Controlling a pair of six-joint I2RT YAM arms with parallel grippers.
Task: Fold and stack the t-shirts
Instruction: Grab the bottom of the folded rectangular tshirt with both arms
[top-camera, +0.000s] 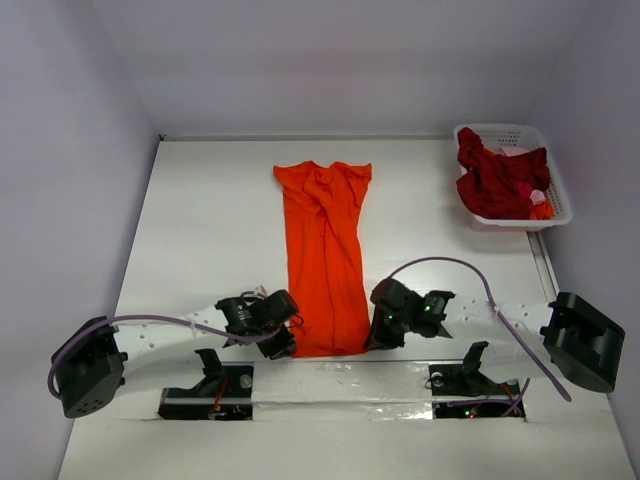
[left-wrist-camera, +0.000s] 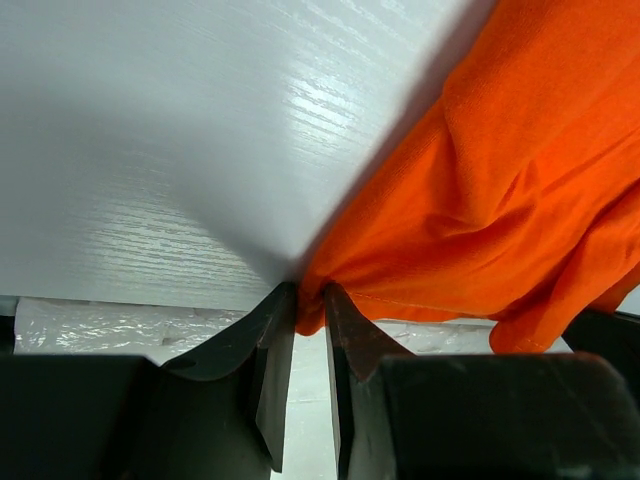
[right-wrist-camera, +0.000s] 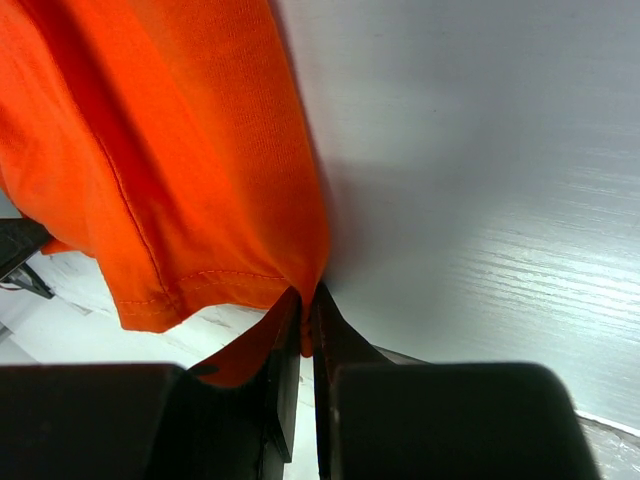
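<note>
A bright orange t-shirt (top-camera: 325, 250) lies lengthwise down the middle of the table, folded narrow, its hem at the near edge. My left gripper (top-camera: 290, 340) is part open around the hem's left corner; in the left wrist view the orange cloth (left-wrist-camera: 480, 200) lies between the fingertips (left-wrist-camera: 345, 310). My right gripper (top-camera: 378, 335) is shut on the hem's right corner, and the orange cloth (right-wrist-camera: 170, 170) bunches between its fingers (right-wrist-camera: 325, 315). Dark red t-shirts (top-camera: 500, 180) fill the basket at the back right.
A white lattice basket (top-camera: 558, 190) stands at the back right by the wall. White walls close the table on the left, back and right. Both arm bases and a purple cable (top-camera: 470, 265) sit along the near edge.
</note>
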